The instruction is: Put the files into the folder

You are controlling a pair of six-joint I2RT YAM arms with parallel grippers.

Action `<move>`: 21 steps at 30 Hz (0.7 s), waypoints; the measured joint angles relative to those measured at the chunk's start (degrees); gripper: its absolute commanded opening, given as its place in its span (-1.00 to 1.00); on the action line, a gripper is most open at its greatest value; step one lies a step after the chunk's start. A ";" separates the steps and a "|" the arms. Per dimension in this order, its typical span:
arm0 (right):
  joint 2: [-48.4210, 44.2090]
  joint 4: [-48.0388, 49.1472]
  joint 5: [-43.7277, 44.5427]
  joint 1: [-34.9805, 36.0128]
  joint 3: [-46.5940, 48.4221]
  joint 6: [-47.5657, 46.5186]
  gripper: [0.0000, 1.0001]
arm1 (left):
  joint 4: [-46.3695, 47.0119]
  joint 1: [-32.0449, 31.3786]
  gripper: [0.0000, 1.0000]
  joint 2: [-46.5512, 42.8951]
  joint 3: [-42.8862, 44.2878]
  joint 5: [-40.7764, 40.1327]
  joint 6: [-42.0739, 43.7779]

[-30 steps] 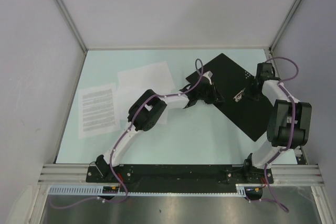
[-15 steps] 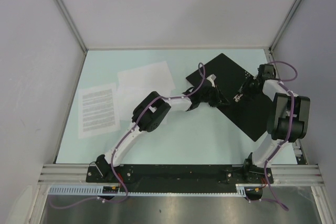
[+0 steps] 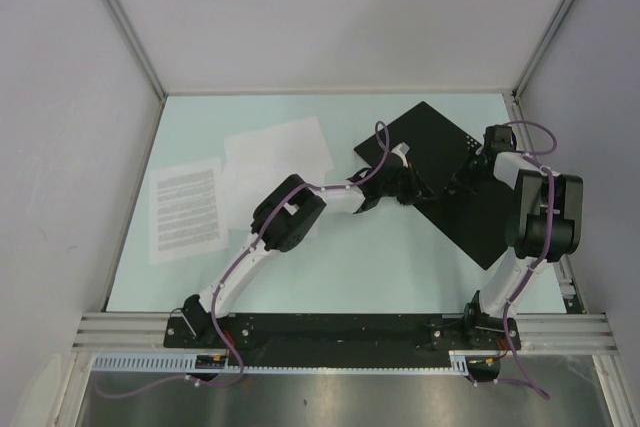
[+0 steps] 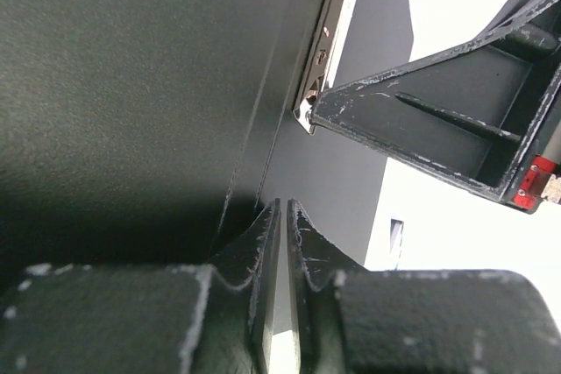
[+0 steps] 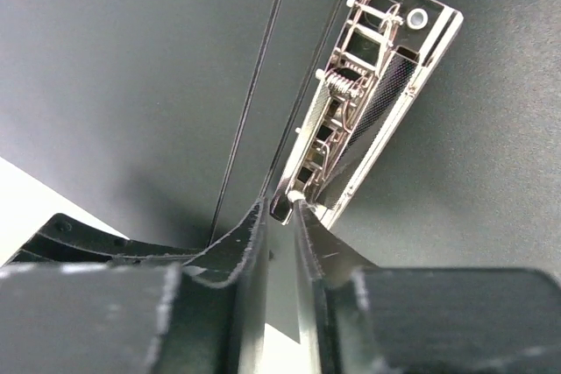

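The folder (image 3: 490,217) lies open on the table, black inside up, at centre right. Its metal clip (image 5: 377,85) sits by the spine creases and also shows in the left wrist view (image 4: 326,41). My right gripper (image 3: 466,175) is over the folder's middle, its jaws (image 5: 280,206) closing on the near end of the clip. My left gripper (image 3: 408,185) is by the folder's spine creases, jaws (image 4: 282,208) shut to a thin slit, tips against the black surface. The text sheet (image 3: 185,209) lies at the left. Two blank sheets (image 3: 278,147) lie left of the folder, one partly under my left arm.
Grey walls enclose the table on three sides. The black rail with both arm bases (image 3: 330,327) runs along the near edge. My right gripper's finger (image 4: 438,120) shows at the right of the left wrist view, close to the clip.
My right gripper has moved down and left over the folder, onto the clip. My left gripper shifted slightly right over the folder. The sheets have not moved.
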 measured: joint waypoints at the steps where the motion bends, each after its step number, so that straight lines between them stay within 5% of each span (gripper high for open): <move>1: 0.00 0.02 0.09 0.07 0.00 0.07 -0.81 | 0.09 0.00 -0.73 -0.07 -0.13 -0.24 -0.02; 5: 0.00 0.11 0.11 0.20 0.00 0.61 -1.00 | 0.46 -0.07 -0.73 -0.13 -0.42 -0.68 -0.09; 21: 1.05 -2.32 2.05 0.46 1.86 -2.45 -1.00 | 1.01 -0.15 -0.78 -2.05 -3.61 -3.78 -1.92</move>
